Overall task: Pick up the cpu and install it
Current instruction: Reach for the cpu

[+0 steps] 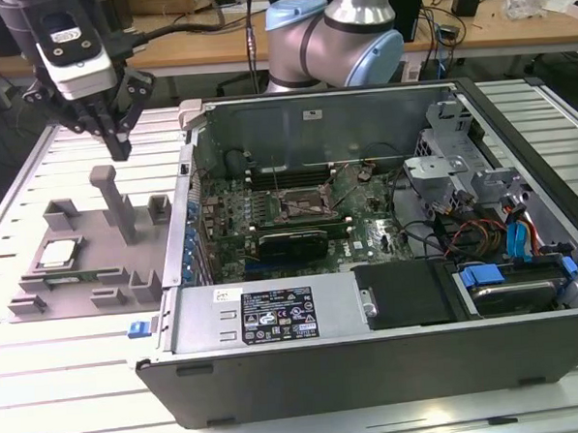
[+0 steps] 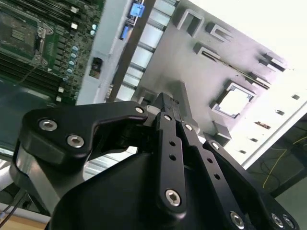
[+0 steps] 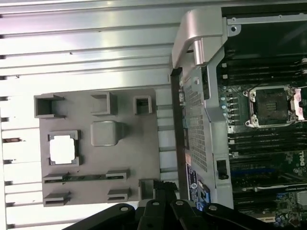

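The cpu (image 1: 57, 254) is a small silvery square lying flat in a recess of the grey plastic tray (image 1: 93, 270), at the exterior view's left. It also shows in both wrist views, bright and flat (image 2: 235, 101) (image 3: 63, 148). My gripper (image 1: 121, 148) hangs in the air above the tray's far side, over its tall post (image 1: 116, 201), well clear of the cpu. Its fingers (image 2: 168, 143) come together at the tips with nothing between them. The black socket (image 1: 303, 204) with its metal frame sits on the motherboard inside the open computer case (image 1: 374, 367).
The case's upright side wall (image 1: 187, 212) stands between the tray and the motherboard. The tray carries several blocky posts. Drive bays and cables (image 1: 503, 234) fill the case's right end. A cluttered wooden desk (image 1: 192, 37) runs along the back.
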`<state>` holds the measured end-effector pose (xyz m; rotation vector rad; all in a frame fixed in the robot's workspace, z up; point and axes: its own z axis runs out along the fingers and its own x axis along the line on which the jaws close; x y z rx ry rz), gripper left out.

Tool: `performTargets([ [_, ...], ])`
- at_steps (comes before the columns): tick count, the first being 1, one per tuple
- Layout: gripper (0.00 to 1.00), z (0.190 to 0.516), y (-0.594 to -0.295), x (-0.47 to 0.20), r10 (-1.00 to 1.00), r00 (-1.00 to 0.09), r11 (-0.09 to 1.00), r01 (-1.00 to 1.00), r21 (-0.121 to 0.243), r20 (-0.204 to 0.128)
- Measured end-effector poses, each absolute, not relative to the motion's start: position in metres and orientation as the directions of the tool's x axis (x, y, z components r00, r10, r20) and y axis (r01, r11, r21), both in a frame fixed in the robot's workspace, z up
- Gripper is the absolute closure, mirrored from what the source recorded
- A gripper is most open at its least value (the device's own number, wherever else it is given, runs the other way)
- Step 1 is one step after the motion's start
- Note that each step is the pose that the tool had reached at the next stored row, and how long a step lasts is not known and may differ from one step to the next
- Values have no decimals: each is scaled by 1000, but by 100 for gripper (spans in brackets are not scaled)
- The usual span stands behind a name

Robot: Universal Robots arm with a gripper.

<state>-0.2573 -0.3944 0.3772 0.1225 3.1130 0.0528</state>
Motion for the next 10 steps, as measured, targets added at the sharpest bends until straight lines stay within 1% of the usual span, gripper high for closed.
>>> performTargets([
  [10,89,368,-388,-282,79,-997,997,78,26,-25],
])
